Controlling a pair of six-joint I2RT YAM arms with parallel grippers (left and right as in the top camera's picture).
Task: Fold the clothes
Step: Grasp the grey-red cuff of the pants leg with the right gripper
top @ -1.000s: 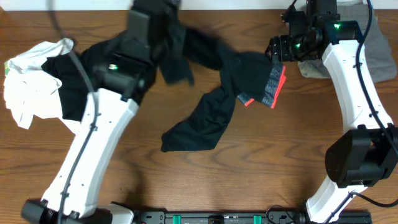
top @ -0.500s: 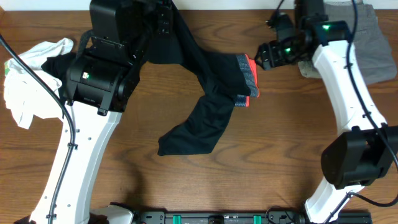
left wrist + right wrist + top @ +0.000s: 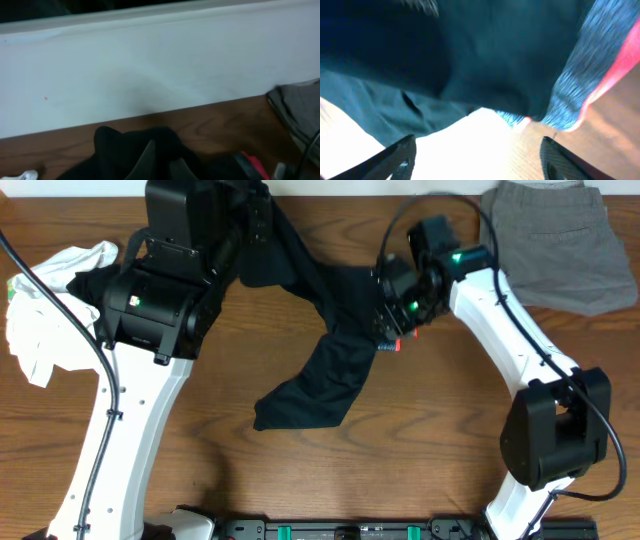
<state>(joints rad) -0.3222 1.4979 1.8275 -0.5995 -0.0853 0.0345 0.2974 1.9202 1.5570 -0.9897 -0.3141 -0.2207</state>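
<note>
The long black trousers hang from my left gripper at the table's far edge and trail down to the middle. The left gripper is shut on a bunch of the black cloth. The grey-and-coral waistband lies under my right gripper. In the right wrist view the right gripper is open and empty, with the trousers and waistband just beyond its fingers. The white T-shirt and a black garment are heaped at the far left.
Grey-khaki shorts with a back pocket lie at the far right corner; they also show in the left wrist view. A pale wall runs along the table's far edge.
My right gripper has moved left and down over the trousers and is still open. My left arm, raised since a second ago, has stayed put over the last half second.
</note>
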